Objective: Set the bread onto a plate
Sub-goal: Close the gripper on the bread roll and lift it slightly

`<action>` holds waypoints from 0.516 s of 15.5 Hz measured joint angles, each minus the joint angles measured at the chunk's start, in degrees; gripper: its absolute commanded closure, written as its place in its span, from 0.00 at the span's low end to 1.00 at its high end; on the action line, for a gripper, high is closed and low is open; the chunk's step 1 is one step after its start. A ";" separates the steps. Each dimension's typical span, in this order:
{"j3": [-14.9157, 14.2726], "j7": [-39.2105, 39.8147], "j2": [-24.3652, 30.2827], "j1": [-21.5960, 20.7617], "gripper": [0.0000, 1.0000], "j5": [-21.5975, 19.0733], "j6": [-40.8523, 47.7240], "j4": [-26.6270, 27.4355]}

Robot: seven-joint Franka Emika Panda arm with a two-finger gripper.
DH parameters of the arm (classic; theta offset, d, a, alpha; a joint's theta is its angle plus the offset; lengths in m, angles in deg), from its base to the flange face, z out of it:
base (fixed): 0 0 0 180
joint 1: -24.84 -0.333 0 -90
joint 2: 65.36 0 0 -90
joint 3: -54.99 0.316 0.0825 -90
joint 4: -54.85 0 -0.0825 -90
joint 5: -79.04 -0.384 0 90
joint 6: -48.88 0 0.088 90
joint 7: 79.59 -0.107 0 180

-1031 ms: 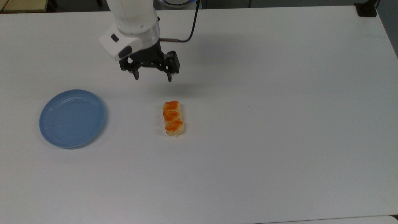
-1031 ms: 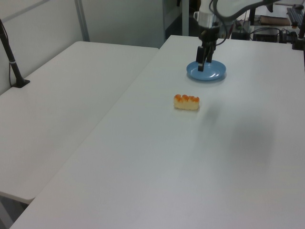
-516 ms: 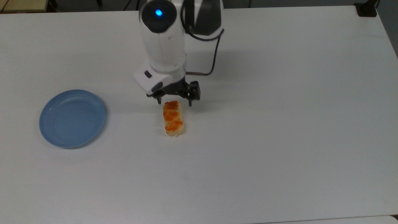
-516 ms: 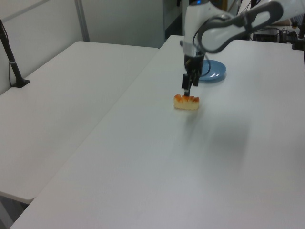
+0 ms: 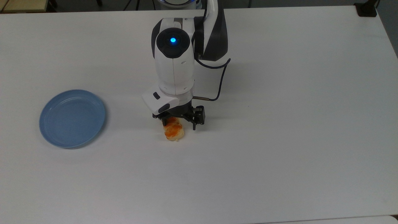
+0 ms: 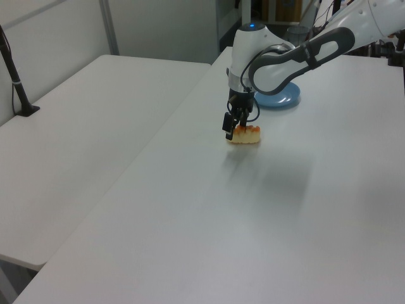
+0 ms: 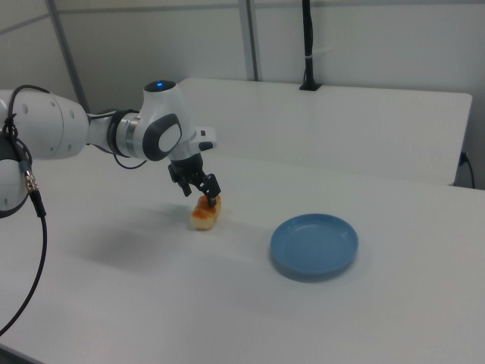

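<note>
The bread (image 5: 174, 133), a small beige bun with orange-brown patches, lies on the white table (image 5: 279, 93) near its middle. My gripper (image 5: 178, 124) is low over the bun's far end, open, with one finger on top of it and the other clear to the side. The arm hides that end of the bun in the top view. From the side, the bread (image 6: 249, 134) (image 7: 202, 218) rests flat on the table and one finger comes down on its top. The light blue plate (image 5: 72, 118) (image 7: 314, 243) stands empty at the top view's left, well apart from the bun. In the left view the plate (image 6: 286, 98) is partly behind the arm.
A second white table (image 6: 82, 126) adjoins at the left view's left, with a black clamped post (image 6: 16, 82) on it. A black mount (image 5: 367, 9) sits at the top view's upper right corner. A dark cable (image 5: 222, 81) loops beside the wrist.
The arm has swung forward and down from the table's far side. The gripper moved from hovering behind the bread to having one finger on top of its far end, still open. The bread has shifted slightly; the plate has not moved.
</note>
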 measured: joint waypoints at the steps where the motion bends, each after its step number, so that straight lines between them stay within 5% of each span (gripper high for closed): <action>1: -0.01 0.00 -0.10 0.07 0.08 0.59 -0.45 0.00; 8: -0.50 0.87 0.29 0.25 0.03 2.83 2.88 -1.42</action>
